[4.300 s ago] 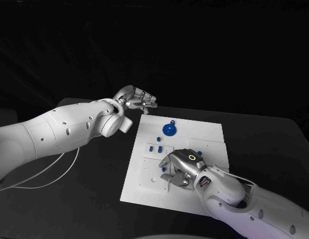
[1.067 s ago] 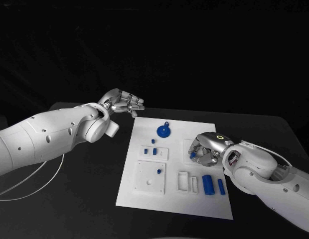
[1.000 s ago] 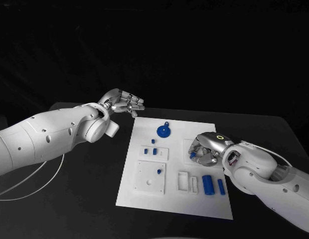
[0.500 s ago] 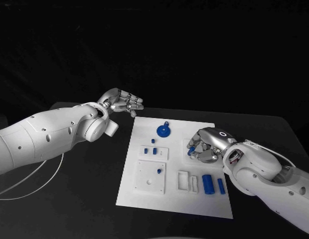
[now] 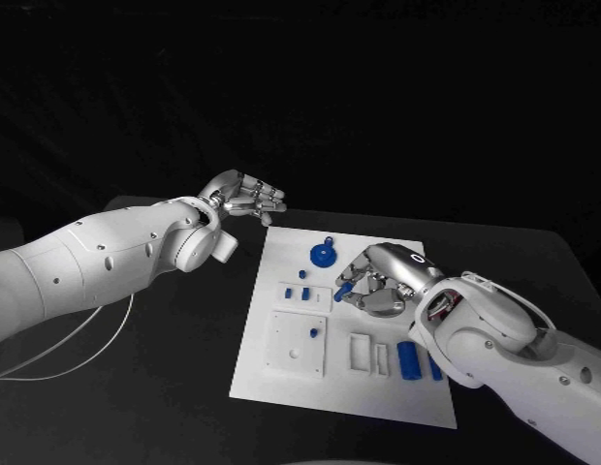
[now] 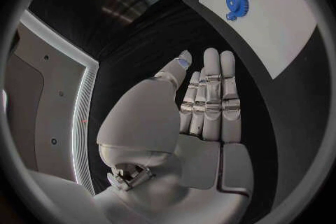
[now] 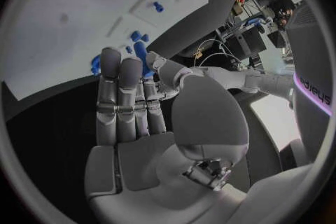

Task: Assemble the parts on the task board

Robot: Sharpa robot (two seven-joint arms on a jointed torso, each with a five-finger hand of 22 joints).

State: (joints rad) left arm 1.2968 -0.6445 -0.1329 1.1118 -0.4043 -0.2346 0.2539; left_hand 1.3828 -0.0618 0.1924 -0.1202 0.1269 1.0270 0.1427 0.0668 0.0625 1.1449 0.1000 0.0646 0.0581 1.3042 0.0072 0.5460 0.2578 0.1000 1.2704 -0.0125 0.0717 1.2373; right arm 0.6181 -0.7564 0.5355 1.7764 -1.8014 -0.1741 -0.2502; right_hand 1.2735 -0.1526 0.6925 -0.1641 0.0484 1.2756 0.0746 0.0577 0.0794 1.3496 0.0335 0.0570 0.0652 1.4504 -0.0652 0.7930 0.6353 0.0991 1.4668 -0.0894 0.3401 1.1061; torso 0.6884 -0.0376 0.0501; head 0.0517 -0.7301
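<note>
right hand: the right hand [image 5: 372, 284] is up over the middle of the task board [image 5: 300, 383], and it looks like it's pinching a small blue part [image 5: 342, 292] at its fingertips. From the wrist camera there's blue right at the fingertips [image 7: 120, 64], so I'm fairly sure it's grasping that piece and not just hovering over it.

left hand: the left hand [image 5: 245, 199] is parked off the board near the table's far-left corner, fingers straight and side by side, nothing in it. No help if things go sideways.

the board: a blue gear [image 5: 325, 255] sits near the far edge, a couple of small blue pegs [image 5: 298, 290] just nearer than that, a single peg [image 5: 312, 332] in the square plate toward the left edge, and two blue cylinders [image 5: 410, 360] toward the near-right corner, partly behind the right arm.

biggest worry: the grip on the part looks like a fingertip pinch, so my guess is it could swivel or pop out on the way to its slot. If it drops it'll probably roll on the slick white plate.

second worry: the hand hides its own target from the head camera, so lining the part up is kinda blind. Going in tilted could jam it or skid it across the board.

third worry: the right forearm hangs low over the cylinders. A sloppy sweep could knock them off the near edge.

board itself: can't tell if it's fixed down. Pushing hard on a misaligned part might shove it.
</note>
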